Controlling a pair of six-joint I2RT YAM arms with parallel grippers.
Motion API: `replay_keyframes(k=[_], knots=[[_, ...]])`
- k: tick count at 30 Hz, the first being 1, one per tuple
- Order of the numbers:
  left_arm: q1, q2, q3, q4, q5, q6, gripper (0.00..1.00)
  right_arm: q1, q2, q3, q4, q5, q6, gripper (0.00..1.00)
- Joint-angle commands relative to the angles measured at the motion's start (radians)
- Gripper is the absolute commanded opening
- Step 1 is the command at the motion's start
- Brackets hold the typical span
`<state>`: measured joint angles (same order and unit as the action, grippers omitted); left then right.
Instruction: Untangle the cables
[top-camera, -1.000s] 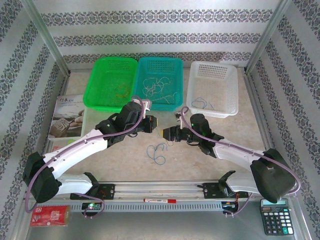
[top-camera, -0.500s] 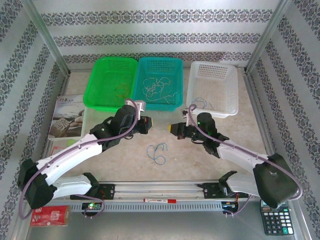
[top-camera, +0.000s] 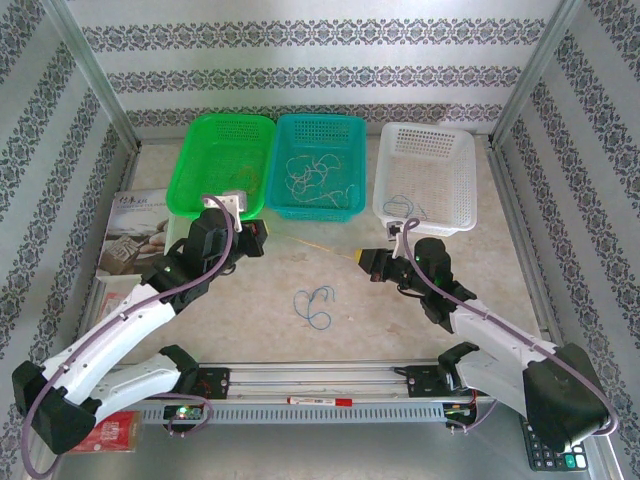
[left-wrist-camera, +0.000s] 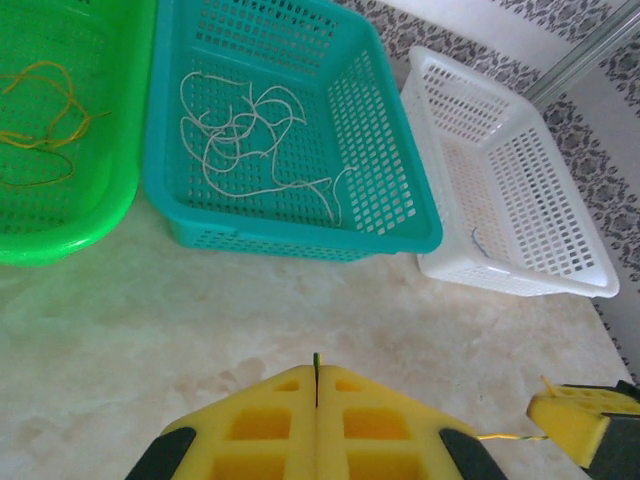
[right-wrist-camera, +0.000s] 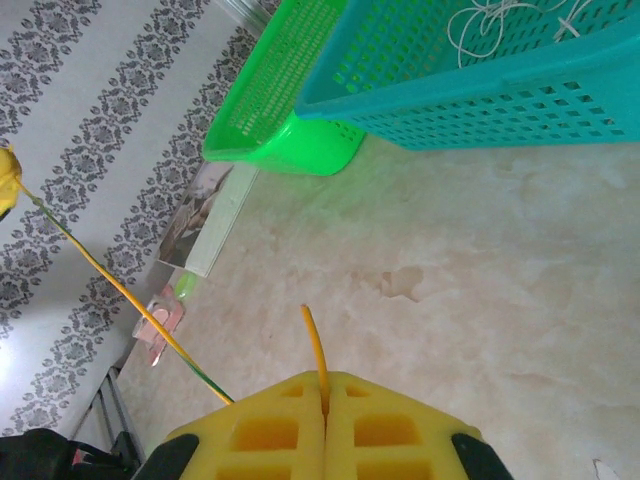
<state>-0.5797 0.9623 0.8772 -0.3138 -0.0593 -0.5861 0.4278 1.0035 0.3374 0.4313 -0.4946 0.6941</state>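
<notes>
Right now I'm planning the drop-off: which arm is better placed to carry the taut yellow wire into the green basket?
Left. Both grippers pinch the yellow wire, but the left gripper sits right beside the green basket, which holds other yellow wires; the right gripper is nearer the white basket.

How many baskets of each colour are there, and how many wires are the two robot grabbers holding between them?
Green plastic mesh basket: 1
Teal plastic mesh basket: 1
White plastic mesh basket: 1
Thin yellow cable held by left gripper and right gripper: 1
Total: 4
</notes>
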Motion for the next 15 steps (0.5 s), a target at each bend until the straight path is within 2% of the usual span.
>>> replay_keyframes(k=[1,3,7,9,11,15], knots=[[0.054,-0.005,0.061,-0.030,-0.060,0.060,0.00,-0.011,0.014,-0.010,-0.020,0.033,0.012,0.05],[0.087,0.006,0.090,-0.030,-0.047,0.081,0.00,-0.009,0.017,-0.003,-0.022,0.030,0.013,0.11],[0.174,0.050,0.178,-0.033,0.011,0.128,0.00,-0.009,0.017,0.000,-0.037,0.028,0.010,0.30],[0.210,0.081,0.229,-0.042,0.028,0.157,0.00,-0.008,0.015,0.034,-0.044,0.027,0.009,0.33],[0.236,0.113,0.279,-0.048,0.037,0.186,0.00,-0.005,0.011,0.042,-0.050,0.027,0.010,0.32],[0.265,0.157,0.342,-0.050,0.060,0.209,0.00,-0.001,0.003,0.072,-0.069,0.016,0.004,0.09]])
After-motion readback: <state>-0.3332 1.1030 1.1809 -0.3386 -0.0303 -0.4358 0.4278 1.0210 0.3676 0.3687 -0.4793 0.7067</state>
